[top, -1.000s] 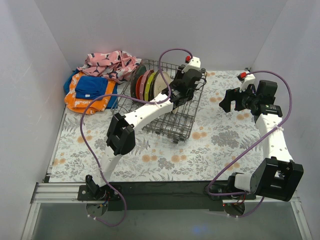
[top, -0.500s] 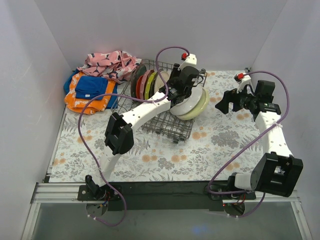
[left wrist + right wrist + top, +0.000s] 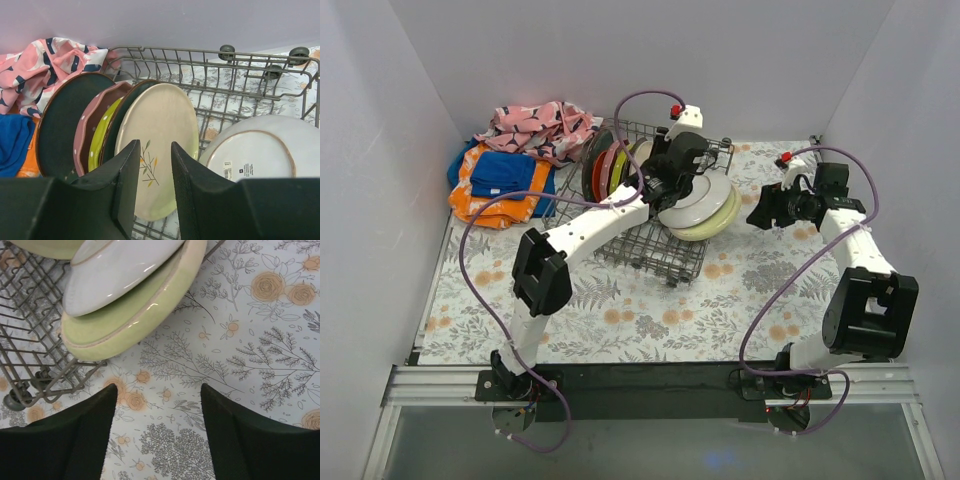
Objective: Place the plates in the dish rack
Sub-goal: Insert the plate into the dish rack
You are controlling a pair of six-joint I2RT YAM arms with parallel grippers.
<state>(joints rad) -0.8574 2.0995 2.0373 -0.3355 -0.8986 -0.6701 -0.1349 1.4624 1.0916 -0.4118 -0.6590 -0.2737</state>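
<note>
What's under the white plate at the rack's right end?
A pale green plate sits directly under the white plate, both tilted over the dish rack's right edge. Their contact area and whatever lies beneath the green one are covered.

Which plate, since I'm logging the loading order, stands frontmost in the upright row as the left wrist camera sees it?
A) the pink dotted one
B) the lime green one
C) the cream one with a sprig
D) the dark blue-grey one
C: in the left wrist view the cream plate with a sprig fronts the row in the dish rack, with the other plates lined up behind it.
</note>
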